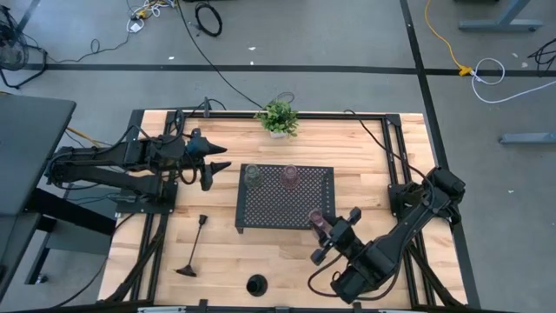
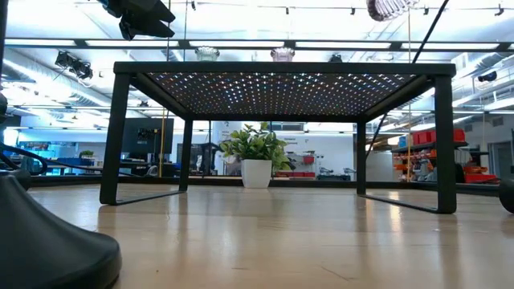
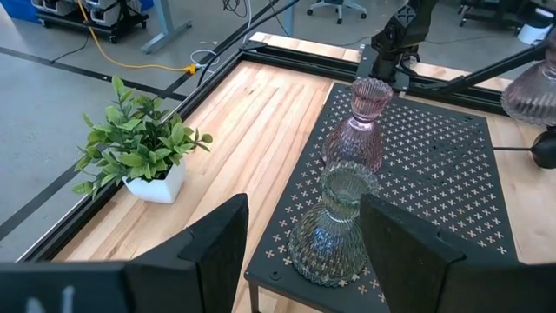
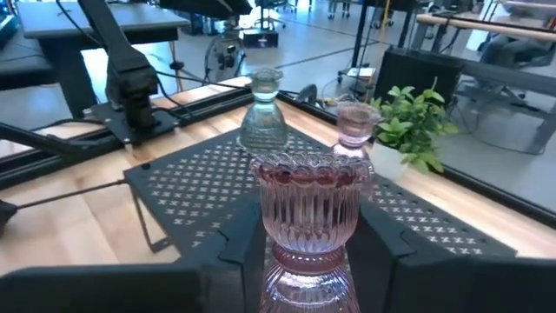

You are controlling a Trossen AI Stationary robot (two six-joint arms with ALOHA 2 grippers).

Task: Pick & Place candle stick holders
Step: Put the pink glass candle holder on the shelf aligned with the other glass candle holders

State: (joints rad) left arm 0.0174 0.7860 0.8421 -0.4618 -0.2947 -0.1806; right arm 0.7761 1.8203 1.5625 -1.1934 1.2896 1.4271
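Pale matt wood table, matt black perforated metal tray, glossy ribbed pink glass holder

Right claw clamped, raised; left claw spread, hovering.

Two glass holders — one left of the other — are standing on the tray, the plant sitting behind it; a tall stemmed holder is lying to the tray's front-left.
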